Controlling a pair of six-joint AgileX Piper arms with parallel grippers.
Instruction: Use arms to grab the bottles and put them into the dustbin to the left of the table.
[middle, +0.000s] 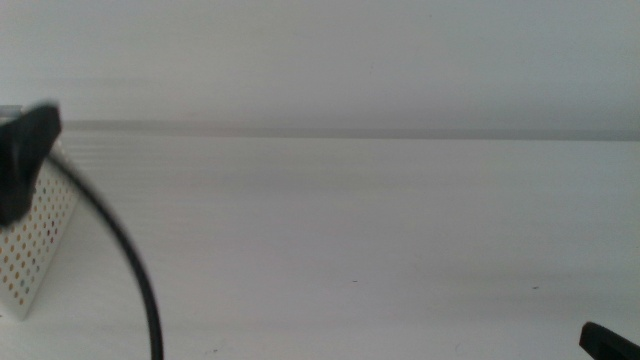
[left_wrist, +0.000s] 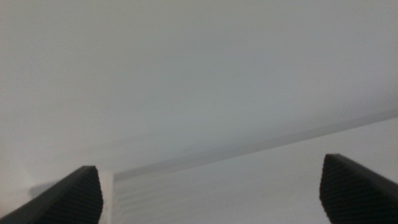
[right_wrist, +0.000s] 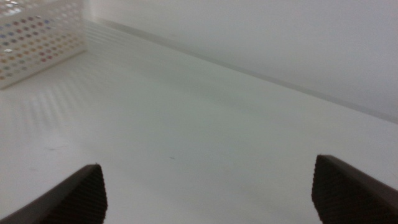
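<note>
No bottles show in any view. The dustbin (middle: 35, 240), a white basket with rows of round holes, stands at the table's (middle: 350, 250) far left. Small coloured spots show through its holes (right_wrist: 37, 37), and I cannot tell what they are. A dark part of the left arm (middle: 25, 160) hangs over the dustbin, with a black cable (middle: 135, 270) trailing down from it. My left gripper (left_wrist: 208, 163) is open with nothing between its jaws. My right gripper (right_wrist: 206, 163) is open and empty too, high over the table at the front right, where only a dark tip (middle: 605, 340) shows.
The white tabletop runs back to a plain grey wall (middle: 330, 60). Only the basket, the arm and the cable stand on or over it.
</note>
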